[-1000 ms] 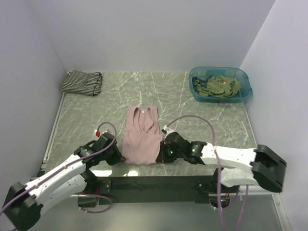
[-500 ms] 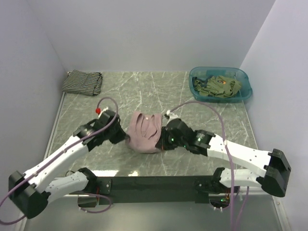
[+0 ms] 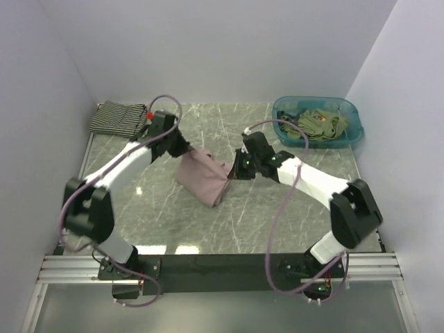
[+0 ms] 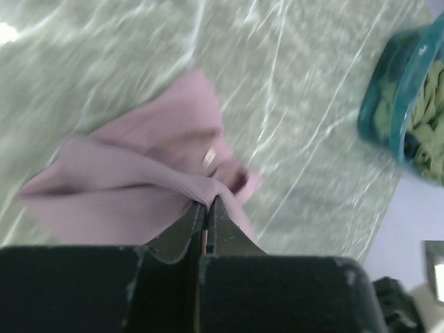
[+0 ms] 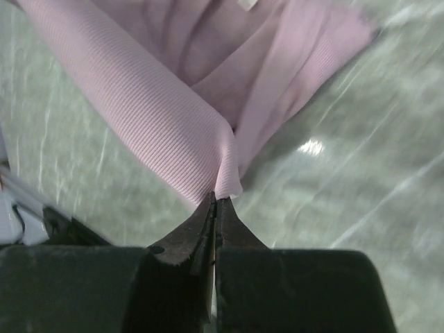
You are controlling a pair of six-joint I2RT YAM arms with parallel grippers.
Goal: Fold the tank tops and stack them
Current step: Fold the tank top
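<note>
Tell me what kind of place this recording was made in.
Probably a robot lab test cell: marble-patterned table walled by plain pale panels, two robot arms mounted at its near edge, a teal basin of clothes.

A grey-green table [image 3: 277, 215] with white streaks was seen. A folded striped tank top [image 3: 119, 118] was laid in its far left corner. A teal basin [image 3: 354, 135] was set in the far right corner. A pink tank top [image 3: 202, 182] was bunched up near the middle, partly resting on the table.

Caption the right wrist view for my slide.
Right pincer shut on a corner of the pink tank top.
</note>
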